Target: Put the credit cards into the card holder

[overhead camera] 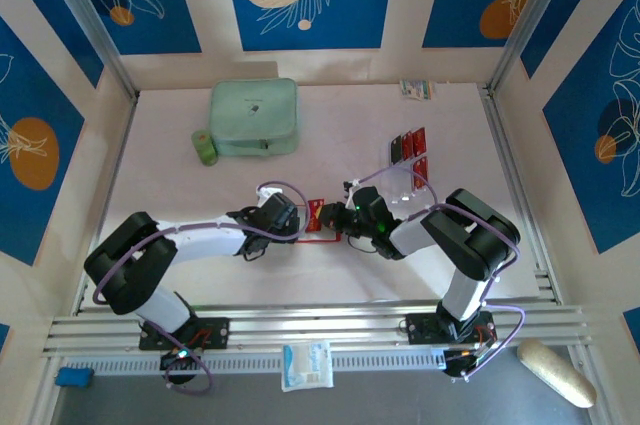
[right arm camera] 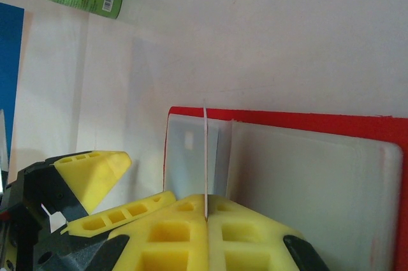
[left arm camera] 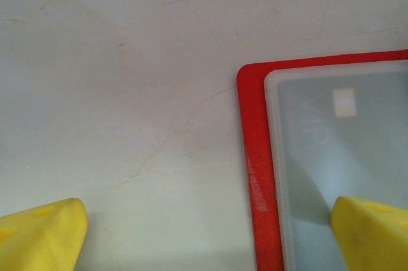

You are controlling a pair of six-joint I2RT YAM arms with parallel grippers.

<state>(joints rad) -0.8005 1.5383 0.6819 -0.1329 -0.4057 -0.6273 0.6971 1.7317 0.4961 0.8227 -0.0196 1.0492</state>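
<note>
Red wallet [overhead camera: 314, 215] lies open mid-table, between the left gripper [overhead camera: 296, 217] and right gripper [overhead camera: 340, 219]. Left wrist: fingers [left arm camera: 371, 233] spread wide, one over its clear sleeve [left arm camera: 344, 150]. Right wrist: the right gripper [right arm camera: 206, 220] clamps a thin edge-on sheet, probably a card [right arm camera: 205, 150], upright at the wallet's sleeve.

The table [overhead camera: 180, 195] has a pale, off-white top with faint scuffs and hairline marks. A mint-green zip case [overhead camera: 254, 117] lies flat toward the far edge, left of centre. A small green can [overhead camera: 204, 146] lies on its side just beside the case's near left corner. A small printed packet [overhead camera: 416, 89] sits at the far edge on the right. A clear plastic stand [overhead camera: 408, 173] rests on the right half, well apart from the case. Near the middle a red wallet [overhead camera: 315, 215] lies open and flat, its frosted clear sleeves facing up.
</note>
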